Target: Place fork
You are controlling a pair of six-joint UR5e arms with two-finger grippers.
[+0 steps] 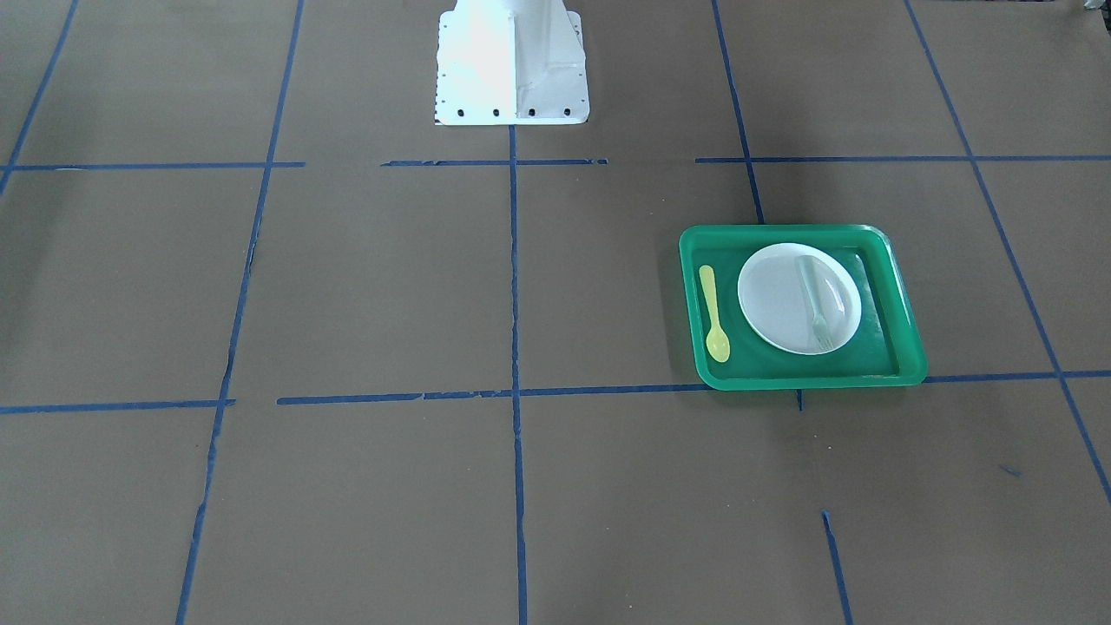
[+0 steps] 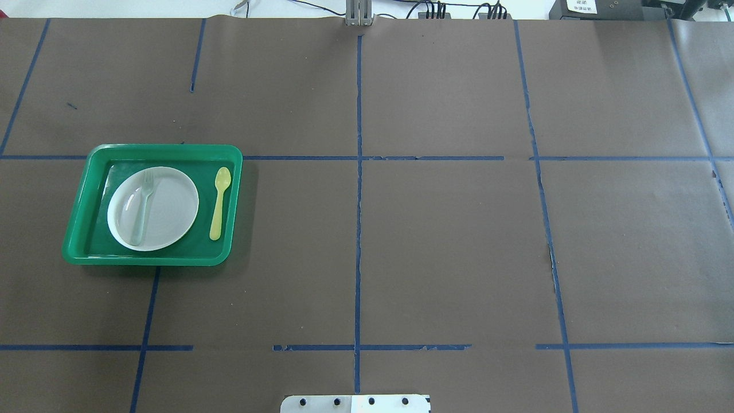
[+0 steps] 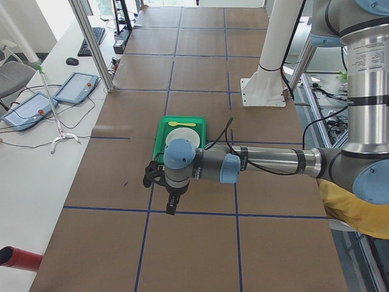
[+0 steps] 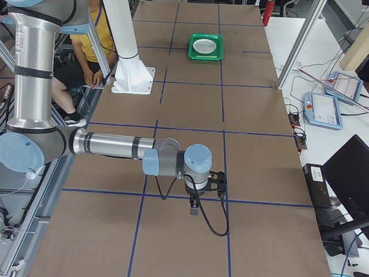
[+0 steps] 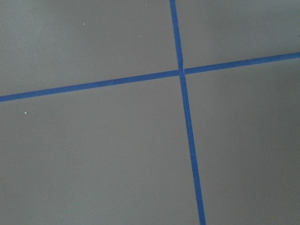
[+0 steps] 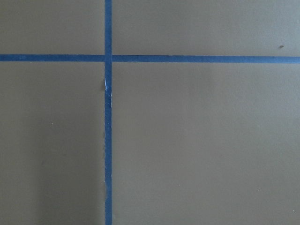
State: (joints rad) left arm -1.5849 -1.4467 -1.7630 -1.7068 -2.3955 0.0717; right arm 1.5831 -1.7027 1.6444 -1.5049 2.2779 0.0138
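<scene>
My left gripper (image 3: 170, 208) hangs above the table (image 2: 447, 246) and points down, apart from the green tray (image 2: 150, 258), on the side toward the table's left end. I see this gripper only in the side view; I cannot tell how far the jaws are parted, but nothing is between them. The left wrist cam shows only brown paper and a crossing of blue tape lines (image 5: 182, 71).

Same for my right gripper (image 4: 195, 209): it points down over the other end of the table, well apart from the tray, and is seen only from the side. Opening: cannot tell; content: empty.

The fork (image 2: 142, 205) lies flat on the white plate (image 2: 172, 209), on the plate's left part. Its tines point away from my base and its handle reaches to the plate's near rim. The plate stands inside the tray, in my left half of the table. The yellow spoon (image 2: 219, 202) lies on the tray floor just beside the plate, on its right, approx. parallel w/ the fork and not touching it.
</scene>
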